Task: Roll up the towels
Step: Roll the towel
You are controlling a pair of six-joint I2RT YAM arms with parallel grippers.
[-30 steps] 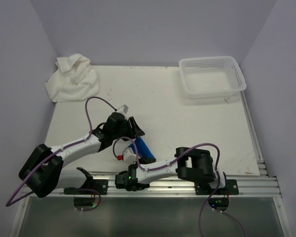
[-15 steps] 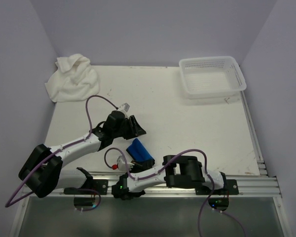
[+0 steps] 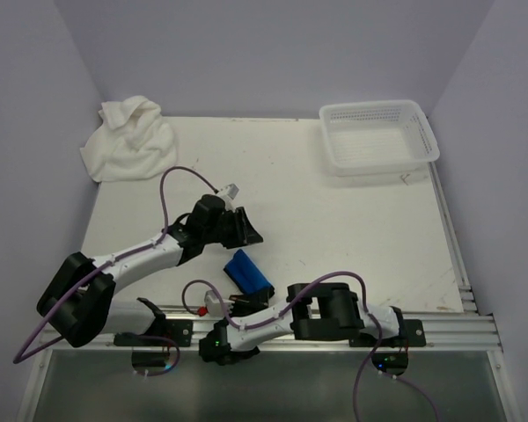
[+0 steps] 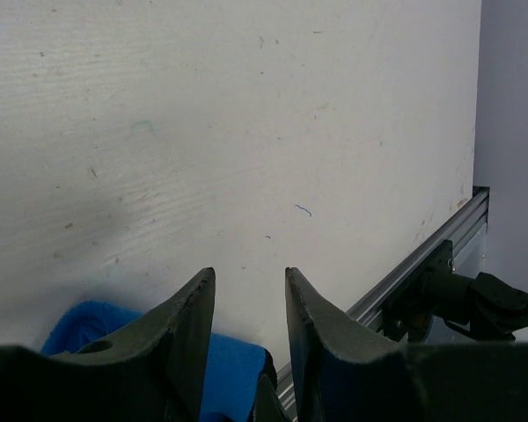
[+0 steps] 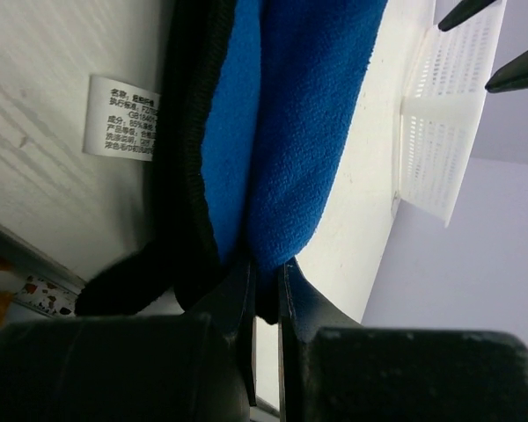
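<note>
Now the right gripper (image 5: pixel 266 272) pinches an edge of the blue towel (image 3: pixel 249 272), near the table's (image 3: pixel 334 220) 6 o'clock edge. The left gripper (image 4: pixel 249 281) hovers just at the towel's 12 o'clock, fingers apart and empty. The white towel (image 3: pixel 128 141) lies bunched at 10 o'clock.

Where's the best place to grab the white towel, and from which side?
The white towel lies crumpled in the far left corner by the wall, so probably pinch its near right edge, coming down from the open side of the table.
</note>
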